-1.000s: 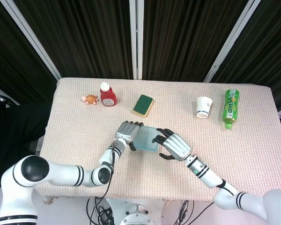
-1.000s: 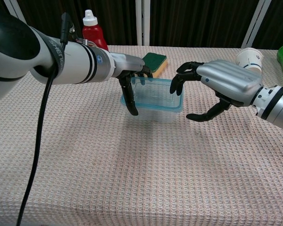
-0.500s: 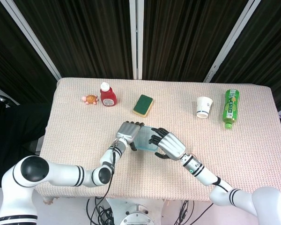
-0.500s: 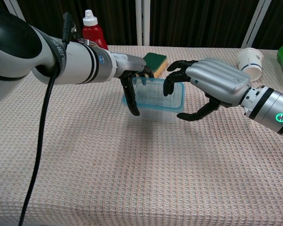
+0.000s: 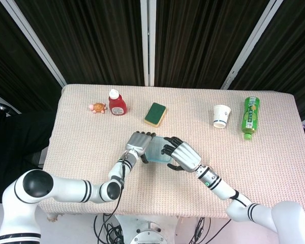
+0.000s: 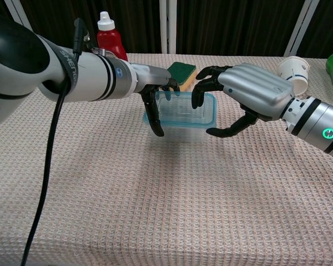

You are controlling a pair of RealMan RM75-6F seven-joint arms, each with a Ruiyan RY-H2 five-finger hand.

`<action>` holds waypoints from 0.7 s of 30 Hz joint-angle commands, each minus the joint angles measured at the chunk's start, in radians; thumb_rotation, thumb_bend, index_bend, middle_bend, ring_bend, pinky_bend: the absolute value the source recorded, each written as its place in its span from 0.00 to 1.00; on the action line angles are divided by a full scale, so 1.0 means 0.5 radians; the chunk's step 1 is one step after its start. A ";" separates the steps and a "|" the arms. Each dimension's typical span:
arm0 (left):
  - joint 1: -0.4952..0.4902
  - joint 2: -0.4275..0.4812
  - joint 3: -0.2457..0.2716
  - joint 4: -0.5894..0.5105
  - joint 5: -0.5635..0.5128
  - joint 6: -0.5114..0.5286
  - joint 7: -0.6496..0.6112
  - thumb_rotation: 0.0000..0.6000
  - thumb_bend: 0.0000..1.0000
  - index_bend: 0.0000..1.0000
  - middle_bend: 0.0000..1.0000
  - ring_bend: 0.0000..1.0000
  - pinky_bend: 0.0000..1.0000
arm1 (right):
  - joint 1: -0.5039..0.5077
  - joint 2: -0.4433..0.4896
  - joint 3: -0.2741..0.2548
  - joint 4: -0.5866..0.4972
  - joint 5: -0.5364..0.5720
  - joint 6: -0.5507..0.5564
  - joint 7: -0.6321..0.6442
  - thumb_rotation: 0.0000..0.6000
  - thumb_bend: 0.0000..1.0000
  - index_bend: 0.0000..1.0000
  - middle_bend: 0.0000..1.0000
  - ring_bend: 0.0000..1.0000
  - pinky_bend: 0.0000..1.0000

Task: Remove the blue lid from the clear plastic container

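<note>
box point(image 6: 182, 113) with blue lid point(image 5: 158, 150) sits mid-table | my left hand point(image 6: 155, 97) holds its left side | my right hand point(image 6: 241, 97) hovers spread over the right rim, grasping nothing | I judge it light, thin, slippery: pinch lid edge

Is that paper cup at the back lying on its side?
Yes, the paper cup lies on its side on the table, beside the green bottle, which is also lying down.
</note>
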 commanded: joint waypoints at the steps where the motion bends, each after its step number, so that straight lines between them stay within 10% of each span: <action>1: 0.007 -0.013 0.005 0.012 0.024 0.007 0.002 1.00 0.00 0.23 0.33 0.18 0.20 | 0.002 0.019 -0.001 -0.023 0.012 -0.003 -0.019 1.00 0.20 0.41 0.38 0.15 0.24; 21: 0.091 -0.034 -0.038 0.037 0.181 -0.039 -0.075 1.00 0.00 0.23 0.33 0.19 0.19 | 0.018 -0.011 0.011 0.016 -0.003 0.135 -0.065 1.00 0.36 0.48 0.43 0.24 0.36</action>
